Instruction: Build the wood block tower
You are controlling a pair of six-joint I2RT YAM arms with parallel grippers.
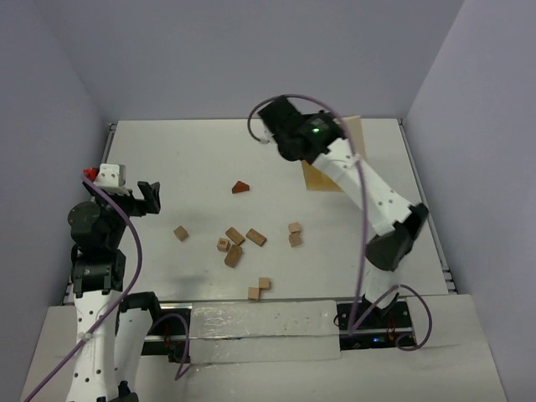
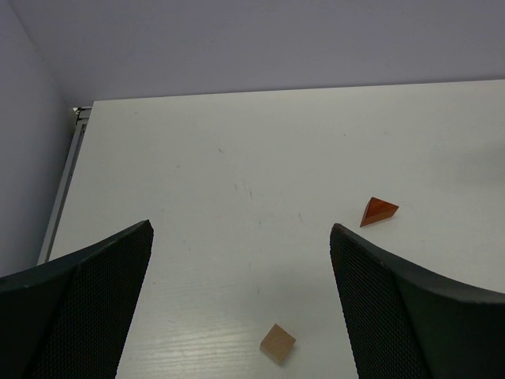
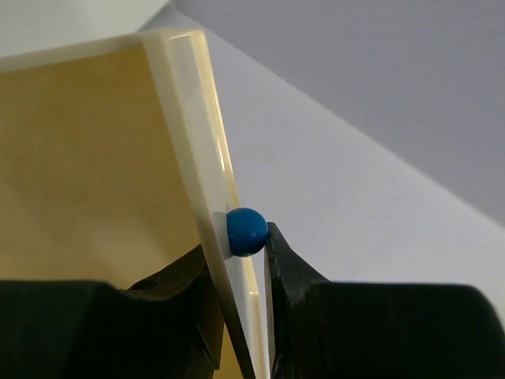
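The left gripper (image 1: 149, 199) hangs spread wide and holds nothing, near the table's (image 1: 184, 159) left edge. The wood block tower is not yet stacked: its ten pieces lie loose mid-table.

Nine are tan:
- one lone cube (image 1: 181, 233)
- a loose cluster of four (image 1: 234, 245)
- a touching front pair (image 1: 260, 288) near the front edge
- another touching pair (image 1: 295, 234) farther right

The tenth is a reddish-brown wedge (image 1: 241, 187), alone behind the cluster with bare table all round it. Open surface runs from the lone cube to the left rail and across the far left.

At the far right, the right gripper (image 3: 237, 260) is clamped on the wall of the one pale wooden tray (image 1: 321, 177), which is tilted, beside a blue ball (image 3: 246, 231).
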